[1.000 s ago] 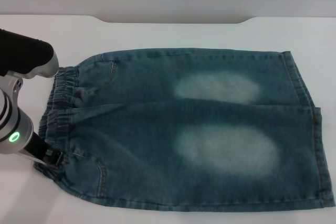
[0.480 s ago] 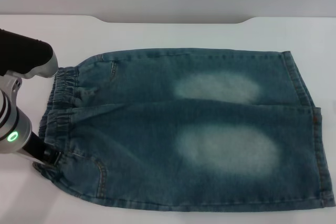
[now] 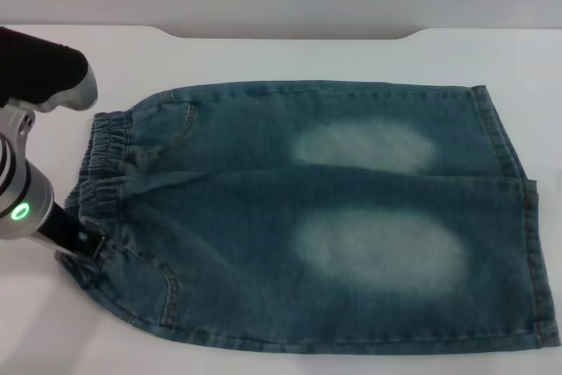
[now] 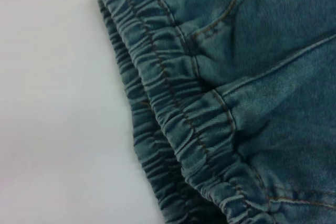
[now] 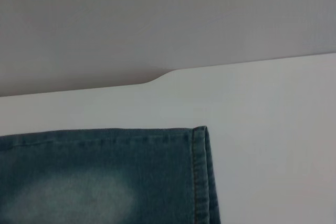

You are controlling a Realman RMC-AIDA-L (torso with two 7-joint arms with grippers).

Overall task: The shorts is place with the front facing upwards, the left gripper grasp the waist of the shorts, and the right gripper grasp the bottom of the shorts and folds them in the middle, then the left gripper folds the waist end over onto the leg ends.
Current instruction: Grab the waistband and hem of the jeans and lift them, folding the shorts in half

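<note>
On the white table (image 3: 263, 50), the left hand (image 3: 88, 243) seemingly grips the shorts (image 3: 316, 217).

Left pincer (image 3: 88, 244) tips buried in waistband (image 3: 101, 183) folds; grip unreadable. Right pincer outside every view. Shorts (image 3: 334, 217) near corner and bench (image 3: 492, 59) cropped by head-view edge.

surface: white table (image 3: 290, 54) | on it: the shorts (image 3: 316, 217) spread flat, apparently faded-patch face up

Blue denim shorts (image 3: 316, 217) — 2 pale patches.
</note>
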